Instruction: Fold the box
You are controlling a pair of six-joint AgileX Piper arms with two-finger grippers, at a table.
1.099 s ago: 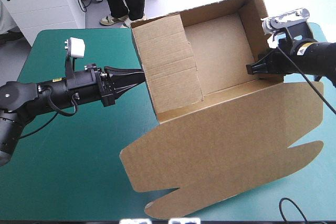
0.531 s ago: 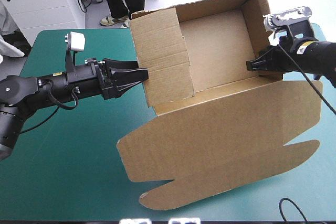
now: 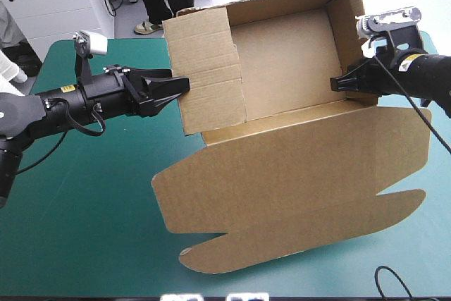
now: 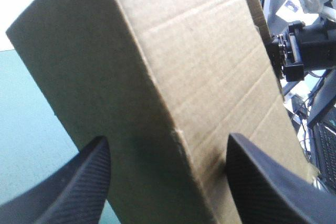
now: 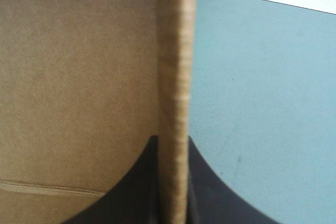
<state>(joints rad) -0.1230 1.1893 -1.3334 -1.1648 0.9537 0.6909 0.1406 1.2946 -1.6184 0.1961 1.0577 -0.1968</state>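
Note:
The brown box (image 3: 296, 174) is held up above the teal-green cover with its tray walls raised at the far side and its lid flat toward the near edge. My left gripper (image 3: 176, 88) is open at the tray's left wall (image 3: 208, 75). In the left wrist view that wall's corner (image 4: 173, 93) stands between the spread fingers of the left gripper (image 4: 168, 142). My right gripper (image 3: 340, 84) is shut on the tray's right wall (image 3: 347, 26). The right wrist view shows the board's edge (image 5: 173, 77) pinched in the right gripper (image 5: 173, 182).
Bare teal-green cover (image 3: 84, 209) stretches left of the box down to the near edge. A black cable loop (image 3: 387, 278) lies at the near right corner. The lid's flaps (image 3: 232, 259) reach close to the near edge.
The left wall has swung outward and stands more upright. My left gripper has drawn back to the left and slightly farther away. The whole box has shifted a little left; the right gripper holds on.

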